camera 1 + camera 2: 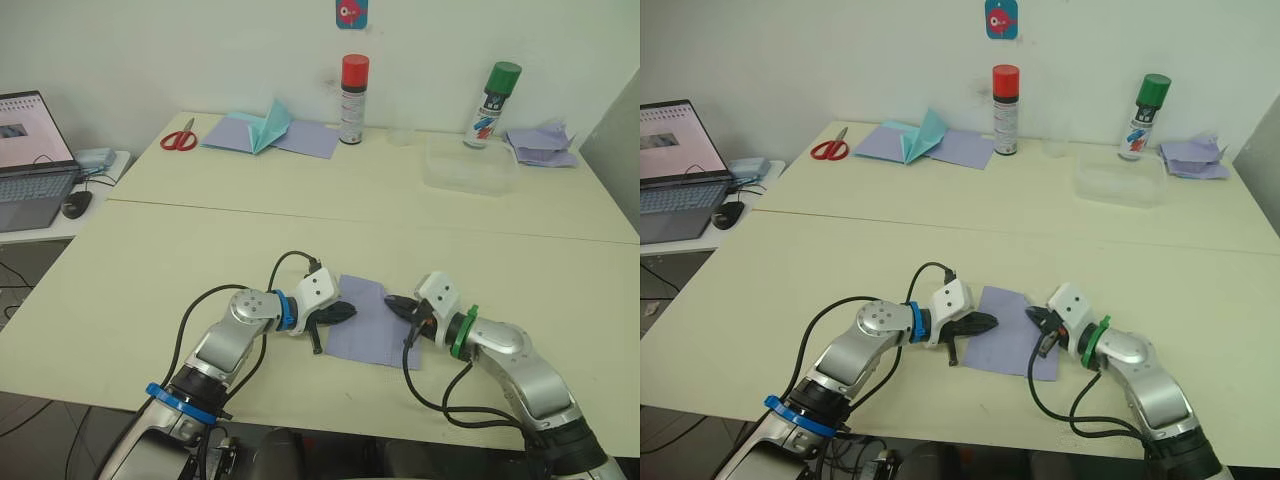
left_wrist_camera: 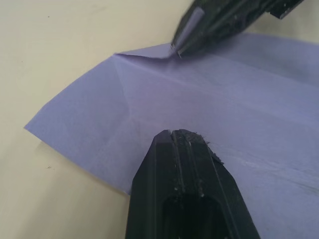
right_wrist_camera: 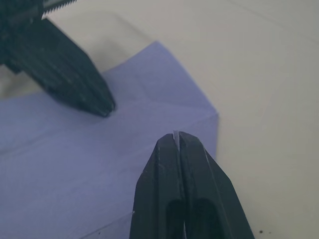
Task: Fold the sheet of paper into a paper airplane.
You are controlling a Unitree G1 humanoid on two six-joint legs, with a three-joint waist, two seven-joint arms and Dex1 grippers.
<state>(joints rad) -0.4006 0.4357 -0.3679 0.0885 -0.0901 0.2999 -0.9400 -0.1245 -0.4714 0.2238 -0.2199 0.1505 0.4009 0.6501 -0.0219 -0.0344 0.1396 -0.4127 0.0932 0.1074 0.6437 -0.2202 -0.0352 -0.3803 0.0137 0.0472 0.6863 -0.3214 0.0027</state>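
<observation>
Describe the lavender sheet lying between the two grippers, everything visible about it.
The sheet of paper is thin, pale lavender-blue, four-sided, and lies nearly flat on the cream table near its front edge. Straight creases cross it, some running diagonally toward a corner. The left gripper, fingers shut, rests its tip at the sheet's left edge. The right gripper, also shut, meets the right edge, where a thin sliver of paper seems pinched between its fingertips. No airplane shape has formed yet.
</observation>
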